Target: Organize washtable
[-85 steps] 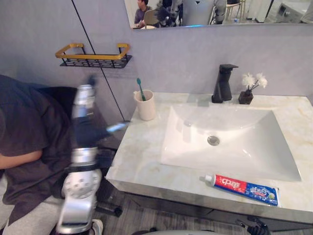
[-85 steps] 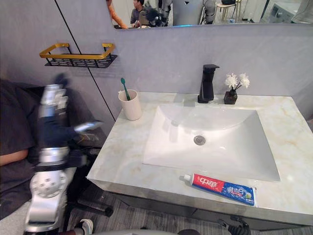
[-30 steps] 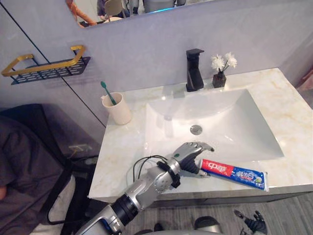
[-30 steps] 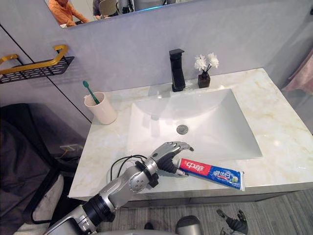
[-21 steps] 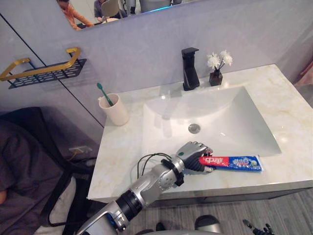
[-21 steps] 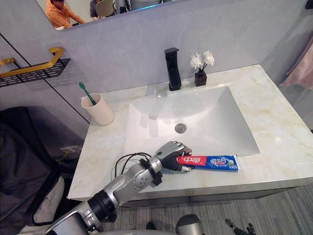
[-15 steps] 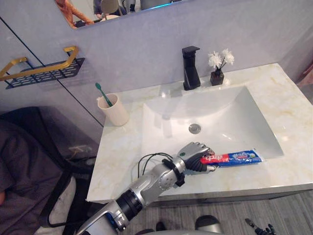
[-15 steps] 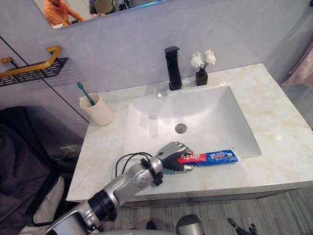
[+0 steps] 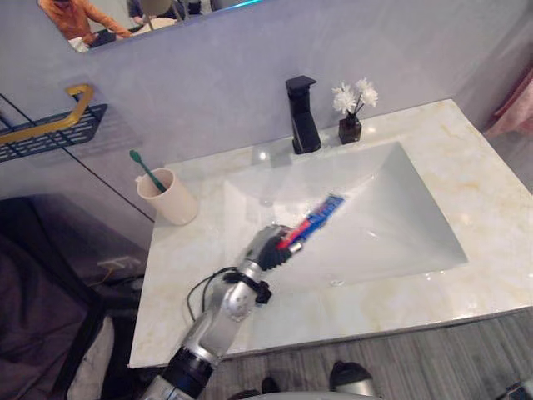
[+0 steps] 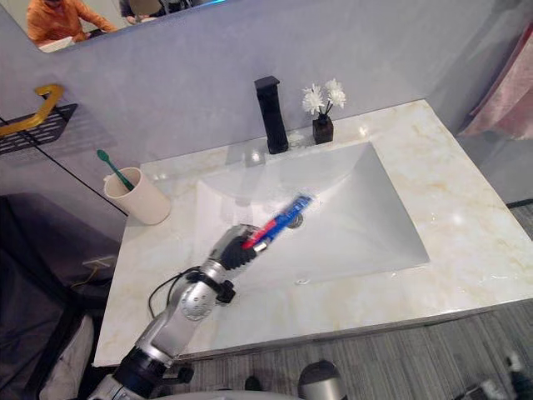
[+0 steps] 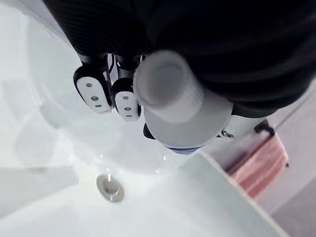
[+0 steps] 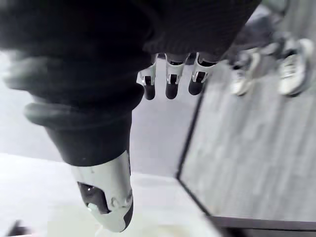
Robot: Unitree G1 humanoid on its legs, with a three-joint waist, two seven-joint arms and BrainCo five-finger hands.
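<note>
The toothpaste (image 9: 308, 223) is off the counter (image 9: 491, 167), held in the air over the left half of the sink (image 9: 400, 225). The left hand (image 9: 266, 247) has its fingers wrapped tight round the red cap end. From the fist the tube slants up and away toward the back right, its blue crimped end aimed well to the right of the faucet (image 9: 303, 112). In the left wrist view the white cap (image 11: 165, 81) pokes out of the fist on the wrist side, the curled fingertips (image 11: 94, 89) sit beside it, and the drain (image 11: 109, 186) lies below.

What matters for the move ahead is that the cup (image 9: 171, 197) with its toothbrush (image 9: 146, 169) stands near the counter's back left corner. That is left of the hand and behind it, while the tube's long axis points the other way. The shelf (image 9: 46, 133) on the wall is further left again. If the tube is meant for either, I'd judge the left arm the right one for it, being the nearer and already loaded, though the wrist would have to swing the free end round first.

The right hand (image 12: 171, 84) hangs off by the floor, fingers loose and holding nothing. A small vase (image 9: 350, 127) of white flowers stands just right of the faucet — well clear of any such path.
</note>
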